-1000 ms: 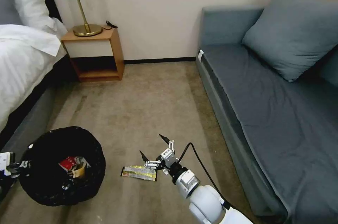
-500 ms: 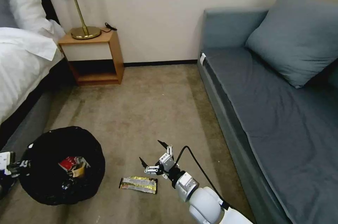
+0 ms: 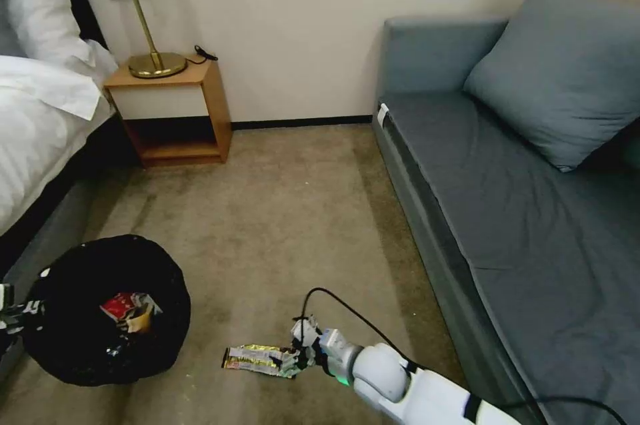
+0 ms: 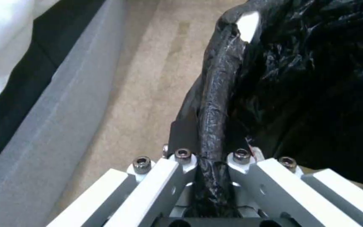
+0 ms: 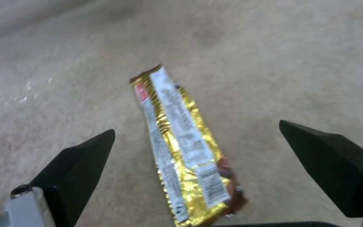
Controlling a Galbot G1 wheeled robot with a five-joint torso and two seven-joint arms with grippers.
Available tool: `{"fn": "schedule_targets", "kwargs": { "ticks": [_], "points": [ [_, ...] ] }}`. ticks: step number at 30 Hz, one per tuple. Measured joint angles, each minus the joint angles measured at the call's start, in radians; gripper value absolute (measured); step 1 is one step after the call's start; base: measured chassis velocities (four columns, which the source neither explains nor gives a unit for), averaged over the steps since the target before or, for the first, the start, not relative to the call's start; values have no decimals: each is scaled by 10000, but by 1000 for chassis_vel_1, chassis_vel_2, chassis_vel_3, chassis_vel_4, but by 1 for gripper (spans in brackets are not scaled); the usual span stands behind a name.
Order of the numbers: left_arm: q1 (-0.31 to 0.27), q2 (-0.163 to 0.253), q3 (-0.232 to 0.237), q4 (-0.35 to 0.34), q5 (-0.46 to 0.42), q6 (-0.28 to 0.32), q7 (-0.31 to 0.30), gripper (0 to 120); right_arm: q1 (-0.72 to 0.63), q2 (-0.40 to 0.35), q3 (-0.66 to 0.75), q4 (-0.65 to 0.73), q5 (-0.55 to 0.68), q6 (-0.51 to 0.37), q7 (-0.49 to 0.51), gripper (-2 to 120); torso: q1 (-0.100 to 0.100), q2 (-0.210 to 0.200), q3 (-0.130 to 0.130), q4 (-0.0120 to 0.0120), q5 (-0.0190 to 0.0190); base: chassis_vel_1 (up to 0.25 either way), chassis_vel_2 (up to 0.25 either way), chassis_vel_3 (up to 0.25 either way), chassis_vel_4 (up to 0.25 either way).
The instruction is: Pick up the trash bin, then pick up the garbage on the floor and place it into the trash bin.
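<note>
My left gripper (image 4: pixel 213 157) pinches the rim of the one bin (image 3: pixel 160 265), near left; its bag is soft and slick. Inside it I count roughly two wrappers (image 3: pixel 127 310). One light, crinkly gold wrapper (image 5: pixel 181 145) lies on the carpet near centre, between my right gripper's (image 5: pixel 198 151) spread fingers; I'd pinch it across the middle.

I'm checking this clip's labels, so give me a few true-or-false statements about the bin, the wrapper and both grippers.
1. The gold wrapper lies on the carpet between the right gripper's open jaws. True.
2. The left gripper is open and clear of the trash bin. False: it is shut on the bag-lined rim.
3. The trash bin already holds a red-white wrapper. True.
4. The gold wrapper lies on the sofa. False: it is on the carpet, right of the bin.
</note>
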Motion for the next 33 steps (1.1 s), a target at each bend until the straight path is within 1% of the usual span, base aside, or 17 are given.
{"fn": "schedule_targets", "kwargs": {
  "ticks": [4, 6, 8, 11, 14, 16, 21, 25, 27, 32, 33],
  "points": [
    [14, -41, 0, -26, -1, 3, 0, 3, 339, 233, -380, -438, 43, -38, -87, 100, 0, 0, -1, 0, 0, 0, 0, 0, 0],
    [-14, -61, 20, -23, -1, 7, -2, 3, 559, 489, -657, -964, 86, 83, -83, 100, 0, 0, 0, 1, 0, 0, 0, 0, 0],
    [-40, -70, 31, -17, -1, 10, -6, 3, 612, 554, -723, -1088, 119, 110, -76, 100, 0, 0, 0, 1, 0, 0, 0, 0, 0],
    [-110, -105, 110, 3, -1, 19, -10, 3, 865, 881, -964, -1785, 134, 207, -69, 100, 0, 0, 0, -1, -1, 0, 0, 0, 0],
    [-128, -123, 157, 10, 0, 20, -10, 3, 953, 1020, -1018, -2042, 123, 235, -88, 100, 0, 0, 0, -1, 0, 0, 0, 0, 0],
    [-201, -162, 230, 57, 10, 21, -10, 3, 1086, 1235, -1096, -2481, 117, 244, -172, 100, 0, 0, -1, 0, -1, 0, 0, 0, 0],
    [-261, -165, 295, 106, 24, 23, -10, 3, 1146, 1353, -1229, -2724, 131, 245, -315, 100, 0, 0, 0, 0, -1, 0, 0, 0, 0],
    [-310, -168, 331, 117, 30, 29, -11, 3, 1140, 1586, -1219, -3065, 99, 269, -370, 100, 0, 0, -1, 0, 0, 0, 0, 0, 0],
    [-346, -179, 368, 146, 30, 35, -16, 3, 1090, 1758, -1127, -3414, -35, 333, -394, 100, 0, 0, -1, 0, 0, 0, 0, 0, 0],
    [-359, -191, 388, 152, 31, 40, -18, 3, 1028, 1860, -1082, -3724, -196, 379, -444, 100, 0, 0, 0, -1, 0, 0, 0, 0, 0],
    [-366, -193, 393, 152, 32, 41, -21, 3, 996, 1903, -1044, -3827, -264, 383, -466, 98, 0, 0, -1, -1, 0, 0, 0, 0, 0]
  ]
}}
